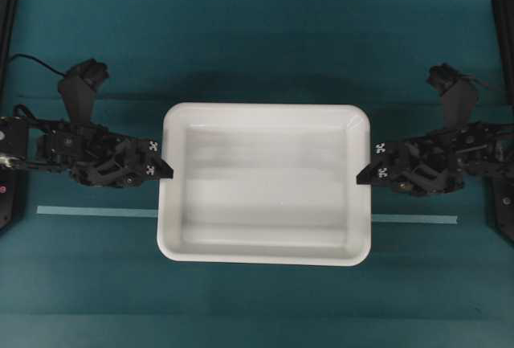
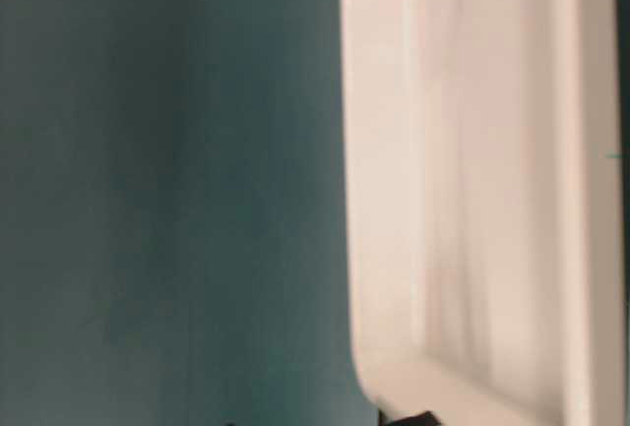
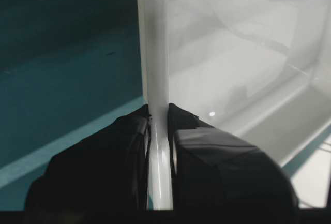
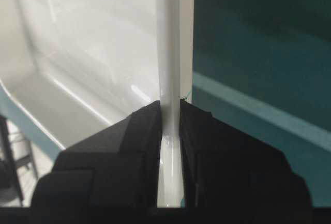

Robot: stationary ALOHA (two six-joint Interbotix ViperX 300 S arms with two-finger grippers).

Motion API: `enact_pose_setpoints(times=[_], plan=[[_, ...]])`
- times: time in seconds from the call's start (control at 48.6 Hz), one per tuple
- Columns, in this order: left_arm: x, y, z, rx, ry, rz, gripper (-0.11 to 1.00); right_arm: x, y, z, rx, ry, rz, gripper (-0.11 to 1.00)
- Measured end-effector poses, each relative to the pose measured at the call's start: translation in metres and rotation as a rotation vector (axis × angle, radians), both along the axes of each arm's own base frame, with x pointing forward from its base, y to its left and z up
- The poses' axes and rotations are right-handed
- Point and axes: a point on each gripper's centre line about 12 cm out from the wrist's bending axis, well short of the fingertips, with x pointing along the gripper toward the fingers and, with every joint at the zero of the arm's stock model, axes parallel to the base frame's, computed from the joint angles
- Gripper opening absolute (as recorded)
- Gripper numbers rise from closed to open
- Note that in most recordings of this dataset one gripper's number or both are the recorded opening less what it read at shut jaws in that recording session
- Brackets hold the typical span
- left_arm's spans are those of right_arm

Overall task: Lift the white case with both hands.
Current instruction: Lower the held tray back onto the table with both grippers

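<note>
The white case (image 1: 265, 183) fills the middle of the overhead view, a shallow white tray with a rolled rim. My left gripper (image 1: 165, 169) is shut on the case's left rim (image 3: 158, 69), one black finger (image 3: 124, 136) outside the wall and one inside. My right gripper (image 1: 365, 173) is shut on the right rim (image 4: 169, 43) the same way, the rim running up between its fingers (image 4: 142, 131). In the table-level view the case (image 2: 472, 170) looms large and blurred. The case's shadow falls behind it on the cloth.
A thin pale tape strip (image 1: 96, 212) runs left to right across the teal cloth, passing under the case and showing again on the right (image 1: 414, 219). Black frame posts (image 1: 502, 34) stand at the far left and right edges.
</note>
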Motion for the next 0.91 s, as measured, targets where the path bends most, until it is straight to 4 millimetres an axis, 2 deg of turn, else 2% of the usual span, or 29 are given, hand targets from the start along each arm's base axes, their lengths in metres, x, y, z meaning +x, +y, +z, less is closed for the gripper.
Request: enact_pose_setpoints(times=[0.165,0.329,0.905], plan=[[0.001,0.0,-0.015,-0.003,0.038,-0.002,0.06,0.005,0.002,-0.017,-0.007,0.04,0.003,0.11],[-0.001,-0.001,-0.021,-0.005,0.06,-0.002,0.06,0.008,0.001,-0.028,-0.014,0.06,0.0,0.11],[-0.006,0.0,-0.032,-0.007,0.096,0.001,0.06,0.011,0.001,-0.041,-0.016,0.103,-0.001,0.11]])
